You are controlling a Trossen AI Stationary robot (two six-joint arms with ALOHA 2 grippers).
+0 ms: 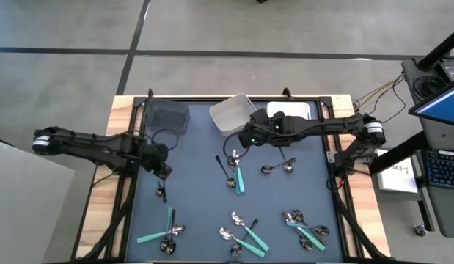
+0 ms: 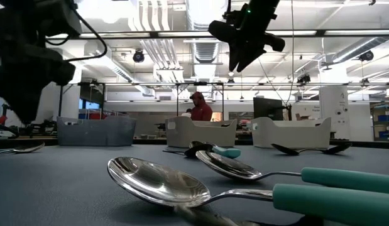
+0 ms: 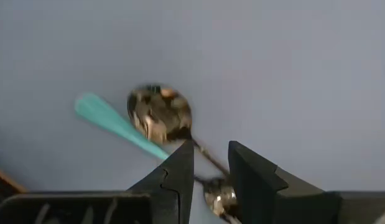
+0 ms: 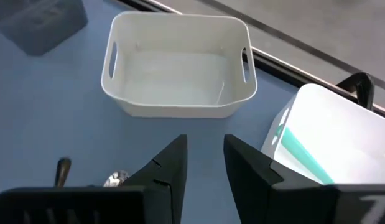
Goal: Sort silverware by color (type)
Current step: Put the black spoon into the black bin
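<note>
- The silverware (image 1: 245, 231) lies scattered over the near half of the blue counter (image 1: 197, 147) in loose clusters. Teal handles and dark handles are mixed together, and several pieces cross one another.
- These look light and stiff. The polished metal heads will likely be slippery, so the handle is the better place to take hold, around its middle and across its width (crossed pieces may drag a neighbour along).
- One teal-handled piece (image 4: 301, 149) already sits in the second white bin (image 4: 316, 106) at the back. The white bin (image 4: 180, 106) beside it shows nothing inside.
- The right gripper (image 4: 204, 162) hangs well above the counter, just in front of those two bins. Its arm is stretched in from the right and its jaws are apart, with only bare counter showing between them.
- The left gripper (image 3: 211, 149) reaches in from the left over the left side of the counter, near the dark grey bin (image 1: 168, 117), pointing down.
- A dark-stemmed spoon (image 3: 160, 115) lies on the counter below the narrow gap between the left jaws. They are only above it and do not pinch it.
- From table height, both arms sit high above the utensils.
</note>
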